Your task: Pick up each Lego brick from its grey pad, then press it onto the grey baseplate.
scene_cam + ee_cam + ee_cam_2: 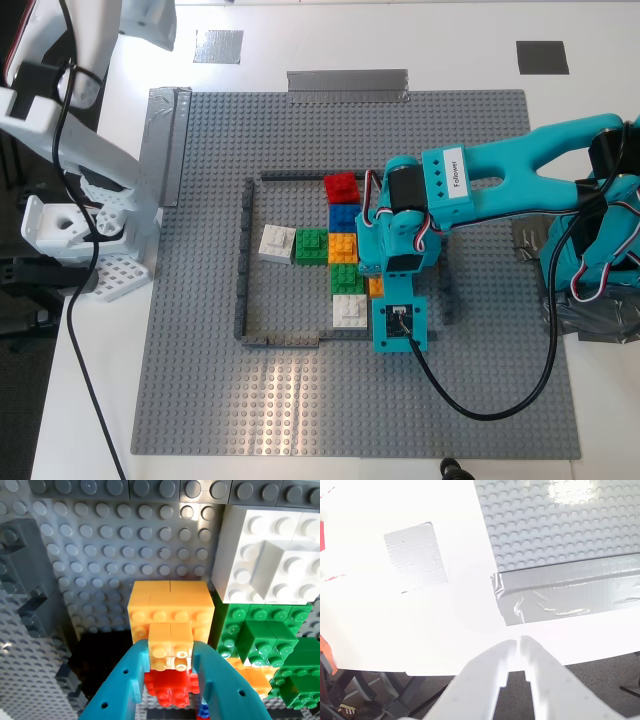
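My first gripper (171, 656), the teal one, is shut on the orange-yellow brick (170, 647). It holds the brick low over the grey baseplate (200, 300), inside the dark frame (243, 260), by the small knob on its top. In the exterior view this gripper (380, 282) hides most of the brick (376, 287). The red brick (342, 186) sits on the baseplate at the frame's far side. My second gripper (517, 642), white, is shut and empty above the white table. Both grey pads (217, 46) (542, 57) are bare; one shows in the second wrist view (415, 555).
Blue (343, 215), orange (343, 247), green (311, 245) and white (277, 243) bricks stand inside the frame, and another white one (349, 310) is by my first gripper. Duct-tape strips (347, 85) hold the baseplate's edges. A white arm base (70, 230) stands at the exterior view's left.
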Robot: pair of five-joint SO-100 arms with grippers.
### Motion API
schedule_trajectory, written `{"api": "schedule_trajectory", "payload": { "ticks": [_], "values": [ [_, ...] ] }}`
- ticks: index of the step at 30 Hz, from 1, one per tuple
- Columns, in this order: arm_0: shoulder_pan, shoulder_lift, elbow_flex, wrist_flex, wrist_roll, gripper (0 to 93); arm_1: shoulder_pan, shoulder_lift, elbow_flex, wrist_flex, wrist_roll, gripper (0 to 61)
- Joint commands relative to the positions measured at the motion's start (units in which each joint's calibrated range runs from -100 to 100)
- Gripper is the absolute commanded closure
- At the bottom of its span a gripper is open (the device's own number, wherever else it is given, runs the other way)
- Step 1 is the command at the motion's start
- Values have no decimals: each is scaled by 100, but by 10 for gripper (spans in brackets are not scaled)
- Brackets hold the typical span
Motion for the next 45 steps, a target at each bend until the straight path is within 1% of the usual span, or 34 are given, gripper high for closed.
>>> {"api": "schedule_trajectory", "payload": {
  "ticks": [1, 3, 6, 10, 14, 18, 21, 24, 29, 30, 32, 34, 37, 38, 39, 42, 43, 45],
  "values": [
    [108, -35, -261, -49, 28, 927, -165, 653, -1331, -54, 88, 612],
    [137, -26, -261, -49, 97, 927, -274, 1176, -1991, 68, 117, 612],
    [187, -26, -261, -57, 131, 927, -369, 2026, -3173, 524, 112, 612],
    [202, -18, -261, -49, 131, 927, -383, 2541, -3923, 573, 171, 612],
    [180, -18, -261, 0, 131, 927, -427, 2764, -4031, 500, 156, 612],
    [180, -26, -252, 8, 131, 927, -492, 2910, -3995, 247, 176, 612],
    [166, -35, -216, 8, 131, 927, -572, 3150, -4185, 255, 181, 612],
    [158, -44, -216, 8, 131, 865, -630, 3245, -4239, 280, 166, 612],
    [137, -52, -234, 16, 136, 822, -622, 3262, -4212, 239, 171, 612],
    [137, -52, -234, 16, 136, 813, -622, 3296, -4266, 231, 176, 612],
    [137, -52, -252, 106, 140, 786, -630, 3554, -4708, 378, 176, 612],
    [137, -52, -261, 195, 140, 753, -644, 3228, -4040, -29, 147, 612],
    [151, -61, -279, 261, 140, 733, -637, 2901, -3336, -338, 147, 612],
    [158, -69, -334, 318, 160, 734, -637, 2970, -3417, -290, 186, 612],
    [173, -78, -406, 415, 204, 734, -637, 2944, -3255, -428, 220, 612],
    [187, -224, -776, 757, 233, 734, -622, 2610, -2415, -908, 415, 612],
    [187, -267, -902, 838, 238, 734, -601, 2541, -2298, -867, 459, 612],
    [195, -327, -1218, 1017, 243, 734, -485, 2455, -2288, -363, 454, 612]
  ]
}}
